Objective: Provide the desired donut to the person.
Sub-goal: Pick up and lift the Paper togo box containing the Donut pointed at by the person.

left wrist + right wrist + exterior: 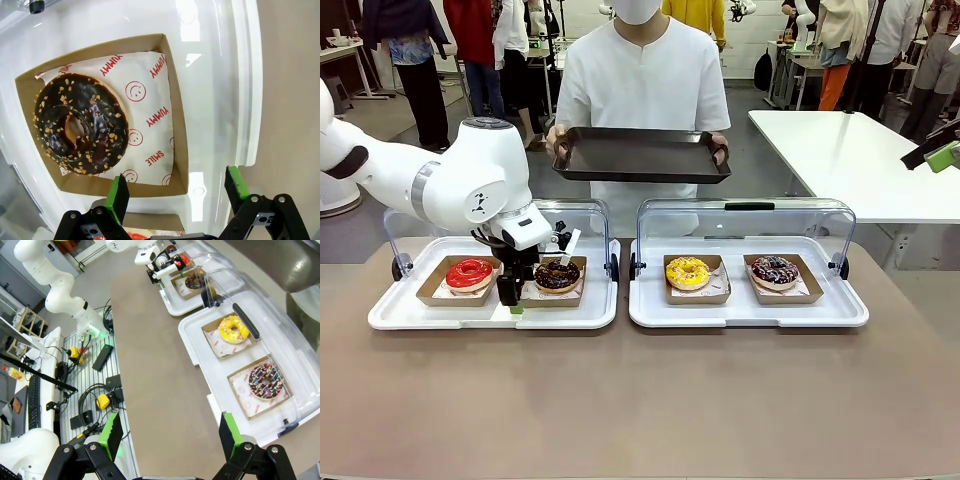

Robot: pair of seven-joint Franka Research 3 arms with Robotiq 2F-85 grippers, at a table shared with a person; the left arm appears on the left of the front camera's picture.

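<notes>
On the table, the left tray and right tray sit side by side before the person.

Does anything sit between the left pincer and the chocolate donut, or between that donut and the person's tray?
Nothing covers the chocolate donut below the open left pincer. The raised clear lid stands behind it, between it and the dark tray the person holds, so it would likely go over.

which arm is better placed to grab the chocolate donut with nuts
Left: the left gripper, open, hangs right by that donut; the right gripper is far off, past the other tray.
</notes>
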